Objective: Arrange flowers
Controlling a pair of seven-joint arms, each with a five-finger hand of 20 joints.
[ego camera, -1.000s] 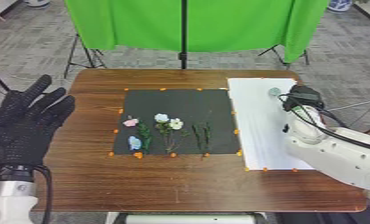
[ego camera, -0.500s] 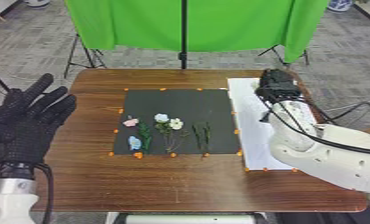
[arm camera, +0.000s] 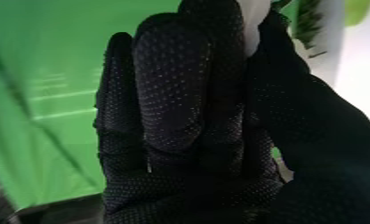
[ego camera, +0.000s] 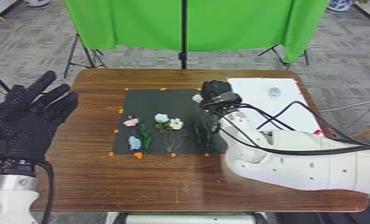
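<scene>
Right hand (ego camera: 219,95) (dotted weave) pinches white flower (ego camera: 197,98), perhaps fabric, over dark mat (ego camera: 164,102).

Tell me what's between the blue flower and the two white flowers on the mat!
A leafy green sprig lies there on the black mat in the head view.

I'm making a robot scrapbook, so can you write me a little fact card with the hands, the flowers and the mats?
Right hand: over the far right part of the dark mat
Held: a white flower, between thumb and fingers
Left hand: open, at the table's left side
Flowers lying on the dark mat: pink flower, light blue flower, two whitish flowers side by side
Greenery: leafy sprig beside the light blue flower
White sheet: right of the dark mat, with a pale bluish thing on it
</scene>
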